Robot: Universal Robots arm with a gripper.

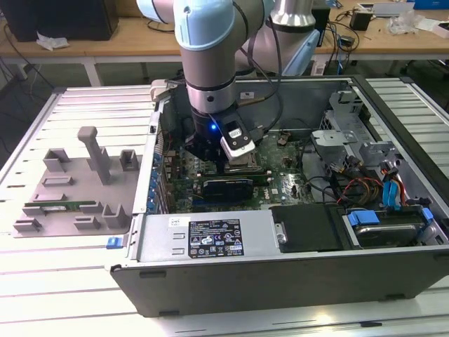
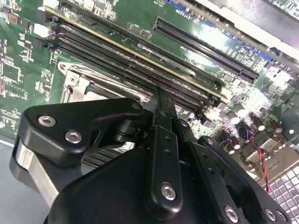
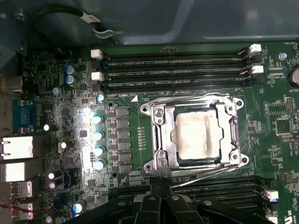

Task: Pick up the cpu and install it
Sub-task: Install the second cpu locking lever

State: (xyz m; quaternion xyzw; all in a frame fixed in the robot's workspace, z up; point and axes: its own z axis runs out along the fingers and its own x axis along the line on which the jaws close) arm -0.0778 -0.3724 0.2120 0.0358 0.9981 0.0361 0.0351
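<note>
- The arm reaches down into an open PC case point(image 1: 280, 260) sitting on the slatted bench point(image 1: 84, 281). A grey fixture tray point(image 1: 77, 189) with a green memory stick point(image 1: 59, 208) sits off to the exterior view's left, well apart from the action.
- Around the socket frame point(image 3: 196, 135) it's crowded: memory slots point(image 3: 177, 63) run along one side, more slots along the other, and a row of capacitors point(image 3: 97, 140) stands nearby.
- The cpu point(image 3: 197, 136) lies flat in the socket frame, silver top facing up. It's basically square, so no real long axis; its edges line up with the frame.
- The claw point(image 3: 161, 196) looks pinched together with nothing between its fingers, hanging just beside the socket edge, apart from the cpu.
</note>
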